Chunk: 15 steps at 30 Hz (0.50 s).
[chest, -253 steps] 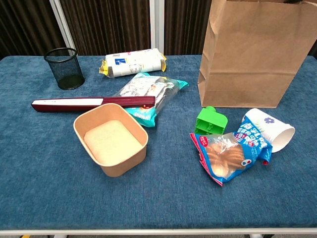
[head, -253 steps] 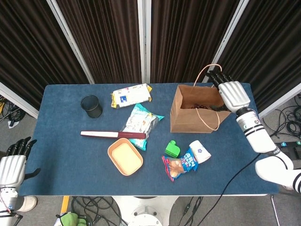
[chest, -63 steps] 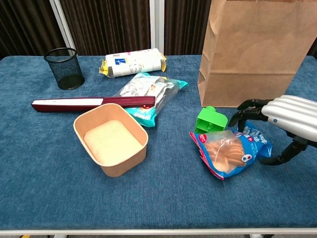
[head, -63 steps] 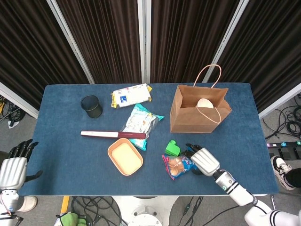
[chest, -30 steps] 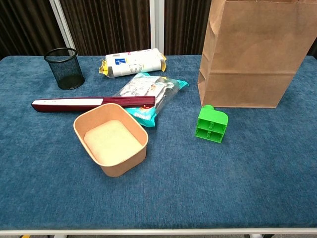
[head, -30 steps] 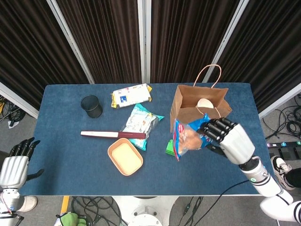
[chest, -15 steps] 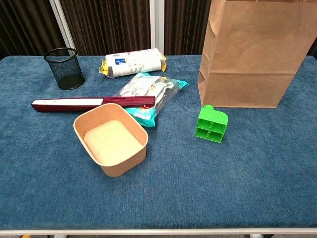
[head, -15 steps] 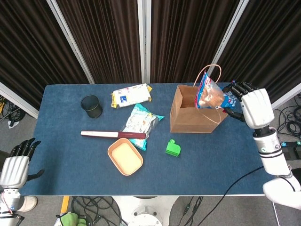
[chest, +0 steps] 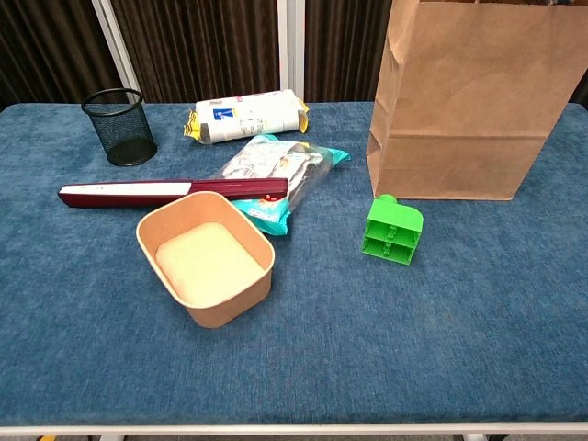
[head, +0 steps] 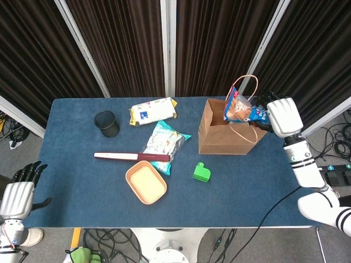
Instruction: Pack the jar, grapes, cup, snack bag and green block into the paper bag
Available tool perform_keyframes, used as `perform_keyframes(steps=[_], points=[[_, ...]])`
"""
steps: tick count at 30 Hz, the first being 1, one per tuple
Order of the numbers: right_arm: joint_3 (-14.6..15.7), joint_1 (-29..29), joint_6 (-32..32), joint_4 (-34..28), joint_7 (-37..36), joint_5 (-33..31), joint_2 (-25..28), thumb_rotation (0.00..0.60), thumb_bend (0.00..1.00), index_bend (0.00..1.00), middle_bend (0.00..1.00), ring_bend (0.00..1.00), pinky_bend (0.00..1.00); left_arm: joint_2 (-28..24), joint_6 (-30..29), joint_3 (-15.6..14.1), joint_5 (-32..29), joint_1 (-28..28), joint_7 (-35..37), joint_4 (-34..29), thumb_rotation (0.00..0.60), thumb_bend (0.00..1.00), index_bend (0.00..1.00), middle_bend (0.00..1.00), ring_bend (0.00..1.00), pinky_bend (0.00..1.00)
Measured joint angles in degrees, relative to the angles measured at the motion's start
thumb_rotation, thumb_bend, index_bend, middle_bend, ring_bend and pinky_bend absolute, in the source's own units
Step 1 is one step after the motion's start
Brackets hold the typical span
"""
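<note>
Holding crinkled blue snack bag [head: 239, 108] (cookies inside), right hand [head: 283, 116], over paper bag [head: 222, 139]

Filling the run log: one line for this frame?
right hand: holds snack bag over paper bag | left hand: idle, off-table | green block: on table

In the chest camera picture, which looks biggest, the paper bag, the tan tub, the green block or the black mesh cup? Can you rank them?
1. Paper bag, biggest by far, even cut off at the top.
2. Tan tub.
3. Black mesh cup and green block look about alike; the cup stands farther from the camera, so I won't rank them.
</note>
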<state>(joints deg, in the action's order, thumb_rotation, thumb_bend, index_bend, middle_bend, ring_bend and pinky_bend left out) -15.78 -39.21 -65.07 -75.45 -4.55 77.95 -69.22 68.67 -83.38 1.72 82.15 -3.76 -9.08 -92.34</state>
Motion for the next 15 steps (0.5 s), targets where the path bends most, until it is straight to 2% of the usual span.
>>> perform_keyframes(steps=[3,5,10,15], points=[[0.0,-0.2,1.1,-0.8,0.9,-1.2,0.1,0.600,0.23,0.07,0.26,0.05,0.23,0.0,-0.1,0.0,0.0,0.0,0.0,0.1,0.600,0.07,0.21,0.20,0.14,0.18],[-0.1,-0.2,1.3,-1.4,1.0,-1.7,0.3,0.600,0.18,0.00,0.19,0.01,0.19,0.0,-0.1,-0.1,0.0,0.1,0.0,0.0,0.600,0.07,0.21,0.20,0.14,0.18],[-0.5,0.4,0.6,-2.5,-0.8,-1.9,0.9,0.600,0.12,0.00,0.16,0.00,0.19,0.1,-0.2,0.0,0.1,0.1,0.0,0.1,0.600,0.07,0.21,0.20,0.14,0.18],[-0.7,1.8,-2.6,-3.8,-4.6,-0.2,1.5,0.600,0.12,0.00,0.19,0.01,0.19,0.0,-0.3,0.0,0.1,0.0,-0.1,0.0,0.600,0.07,0.21,0.20,0.14,0.18]])
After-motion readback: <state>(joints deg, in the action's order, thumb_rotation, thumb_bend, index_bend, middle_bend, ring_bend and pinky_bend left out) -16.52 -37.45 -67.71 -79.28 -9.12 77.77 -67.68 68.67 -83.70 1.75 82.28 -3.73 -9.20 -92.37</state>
